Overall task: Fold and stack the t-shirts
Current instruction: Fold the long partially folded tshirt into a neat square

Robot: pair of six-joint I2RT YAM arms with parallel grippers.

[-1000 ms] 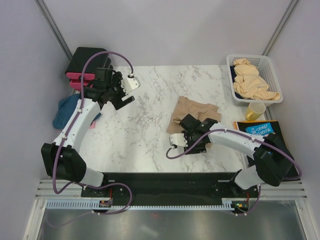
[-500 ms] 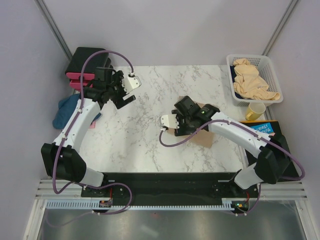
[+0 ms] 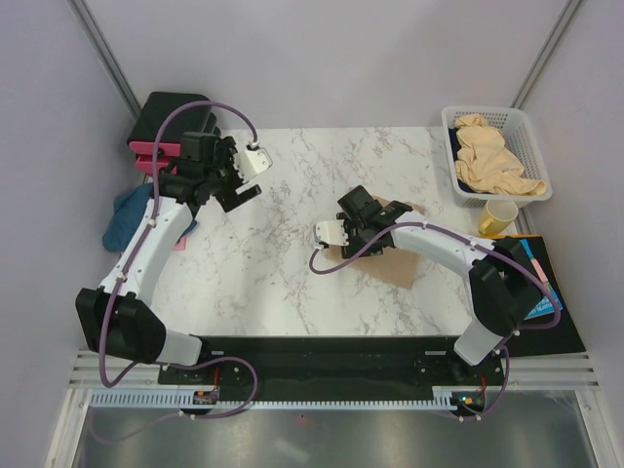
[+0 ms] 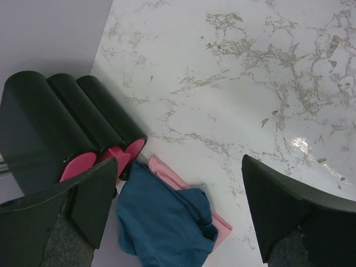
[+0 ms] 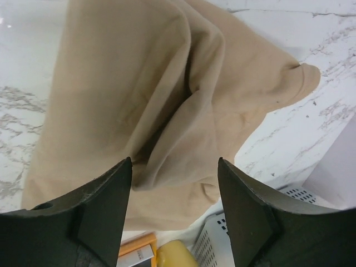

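A tan t-shirt (image 3: 395, 261) lies crumpled on the marble table (image 3: 292, 283), right of centre. My right gripper (image 3: 363, 214) hovers just over it, open. In the right wrist view the folds of the tan shirt (image 5: 128, 83) fill the space past the right gripper (image 5: 173, 161), with no cloth pinched. More tan t-shirts (image 3: 492, 156) are heaped in the white basket (image 3: 534, 132). At the table's left edge a dark blue t-shirt (image 4: 161, 222) lies on a folded pink one (image 4: 167, 172). My left gripper (image 4: 178, 167) hangs open over bare table to the right of them, and shows as the left gripper (image 3: 232, 190) from above.
Black-and-pink boxes (image 4: 67, 122) stand at the far left corner, beside the blue shirt. A yellow mug (image 3: 497, 216) sits in front of the basket, with a blue book (image 3: 522, 252) on a dark mat to its near side. The mug (image 5: 175, 253) also shows in the right wrist view.
My right gripper has moved from the shirt's near edge farther from the arm bases and left, over the cloth; the tan shirt now shows mostly on its near side. The left arm shifted only slightly.
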